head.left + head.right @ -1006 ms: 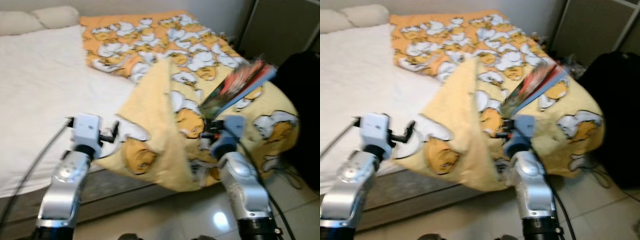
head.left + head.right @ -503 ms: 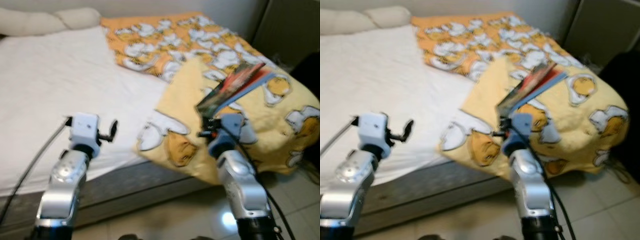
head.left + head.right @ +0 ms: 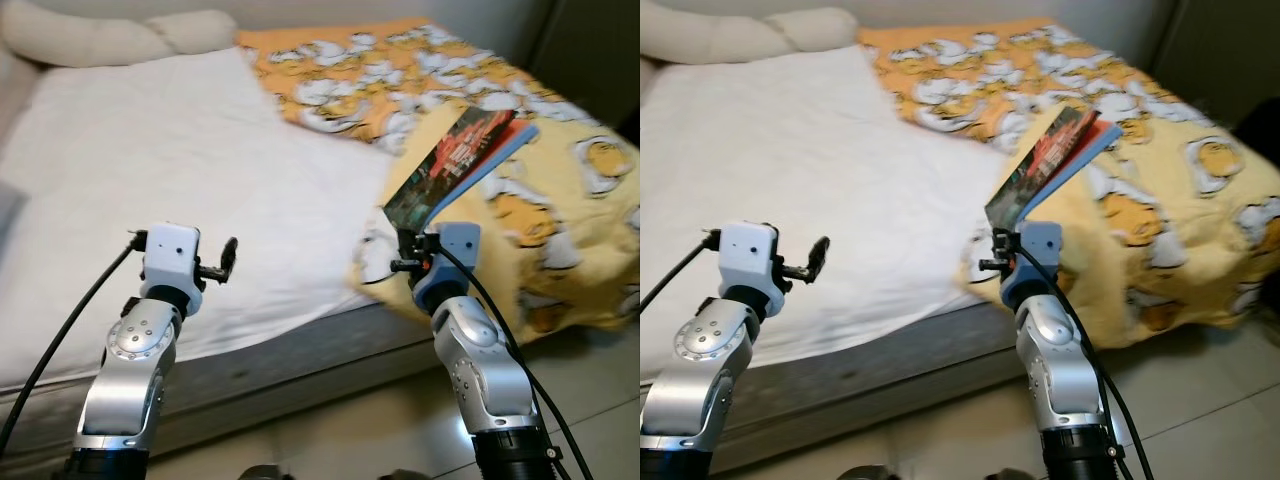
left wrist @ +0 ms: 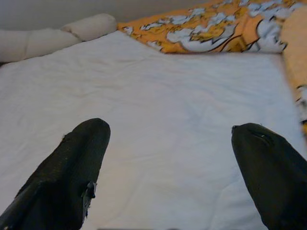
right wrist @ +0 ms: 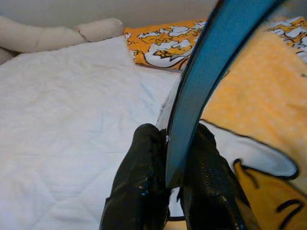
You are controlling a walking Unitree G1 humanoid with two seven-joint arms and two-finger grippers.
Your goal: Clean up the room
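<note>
Right gripper [image 5: 168,179] clamped on blue-backed book [image 3: 455,165] raised over the bed's [image 3: 200,190] near right edge by yellow blanket [image 3: 560,200]; left gripper [image 4: 168,167] spread wide, empty, above white sheet.

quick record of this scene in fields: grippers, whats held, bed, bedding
left gripper: open, holding nothing, above the white quilted mattress
right gripper: shut on the thin book with a blue back cover, gripped by its lower edge
book pose: tilted up, over the bed's near edge
bedding: yellow and orange cartoon-print blanket bunched on the robot's right side of the bed
pillows: cream pillows at the far end
</note>
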